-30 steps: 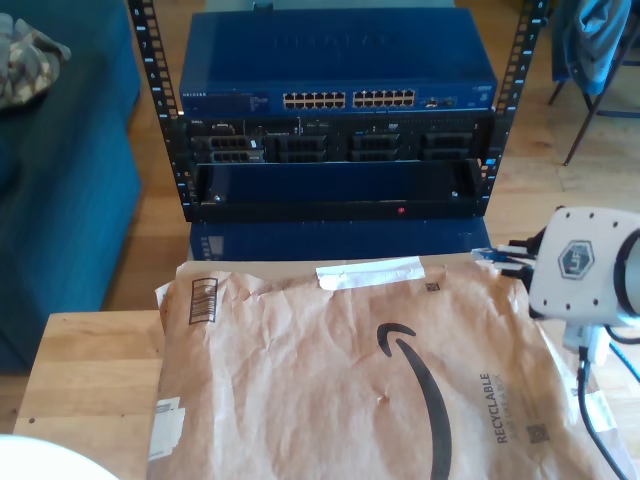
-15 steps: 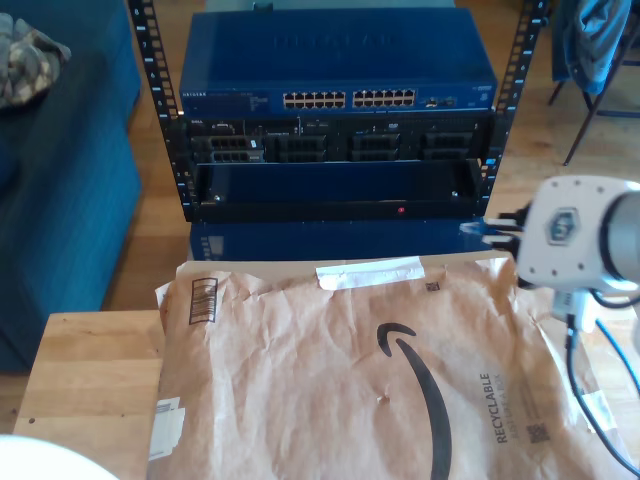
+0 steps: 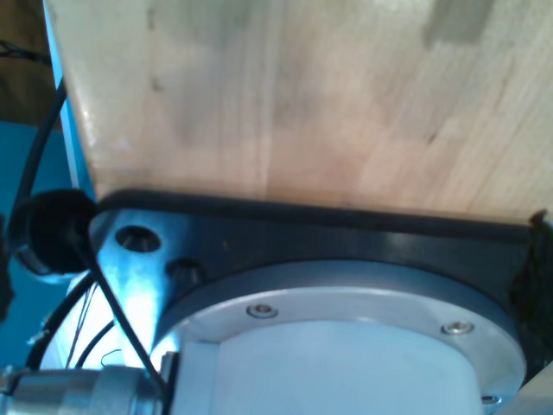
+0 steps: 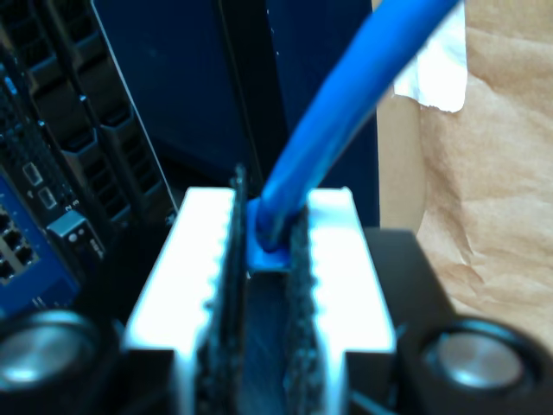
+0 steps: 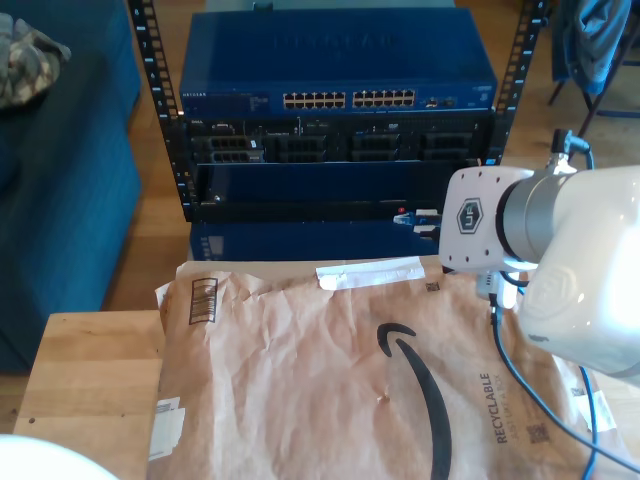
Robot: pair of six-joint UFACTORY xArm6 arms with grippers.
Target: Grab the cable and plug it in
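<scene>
Wooden table (image 5: 90, 370) fills the lower part of the exterior view, w/ a crumpled brown paper mailer (image 5: 330, 380) lying on it. Behind, in the upper centre, a black metal rack (image 5: 150, 100) holds a dark-blue network switch (image 5: 335, 70) w/ a row of ports. At the right of the frame a white arm carries my second gripper (image 5: 418, 219), in front of the rack's lower shelf, the thin bright-blue ethernet cable (image 5: 530, 400) trailing down beside the mailer.

First wrist view: pale wood surface (image 3: 294, 95) and a black base plate (image 3: 346, 238); can't tell how my first gripper's jaws stand.

Second wrist view: white fingers (image 4: 333, 259) narrow, clamped on the cable's blue end, rack beyond.
</scene>
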